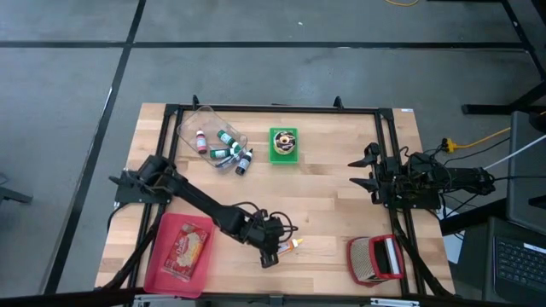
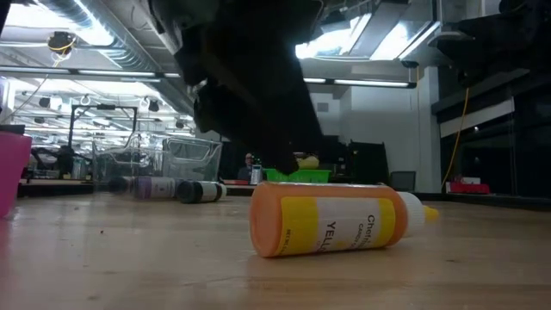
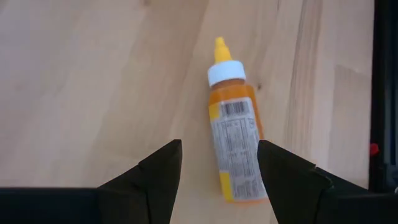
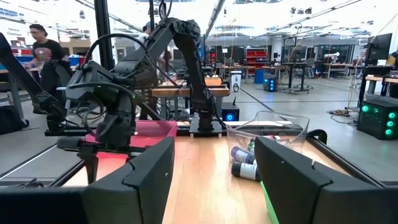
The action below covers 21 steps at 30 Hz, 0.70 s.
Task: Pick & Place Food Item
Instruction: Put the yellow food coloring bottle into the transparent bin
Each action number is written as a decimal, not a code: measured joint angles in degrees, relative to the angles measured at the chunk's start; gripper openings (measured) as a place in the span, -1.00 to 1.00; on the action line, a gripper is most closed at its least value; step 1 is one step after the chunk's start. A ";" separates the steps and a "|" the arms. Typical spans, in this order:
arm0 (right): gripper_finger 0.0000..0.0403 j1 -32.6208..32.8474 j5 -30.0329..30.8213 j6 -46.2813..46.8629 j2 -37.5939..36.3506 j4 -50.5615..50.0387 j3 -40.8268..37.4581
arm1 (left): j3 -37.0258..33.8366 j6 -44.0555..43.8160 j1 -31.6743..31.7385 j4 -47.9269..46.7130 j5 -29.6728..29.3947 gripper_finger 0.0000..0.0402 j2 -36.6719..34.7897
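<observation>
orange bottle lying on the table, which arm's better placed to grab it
Left. The left gripper is open right over the orange bottle, which lies on its side. The right gripper is parked at the table's far right side, well away.

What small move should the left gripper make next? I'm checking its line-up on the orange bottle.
Probably a slight sideways shift. The left gripper is open, but the orange bottle, lying flat on the table, sits against one finger rather than centred between them.
</observation>
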 joint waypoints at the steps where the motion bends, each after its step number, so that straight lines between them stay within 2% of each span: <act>1: 0.12 0.00 0.00 0.02 0.00 0.00 0.00 | 0.03 -0.35 -0.01 0.41 0.00 0.02 0.45; 10: 0.12 0.00 0.00 0.80 0.00 -0.02 0.00 | -0.04 -2.81 0.33 -0.22 -0.51 0.02 3.49; 21: 0.12 -0.01 0.04 0.79 0.00 -0.04 0.00 | -0.06 -2.89 0.35 3.33 1.03 0.03 3.17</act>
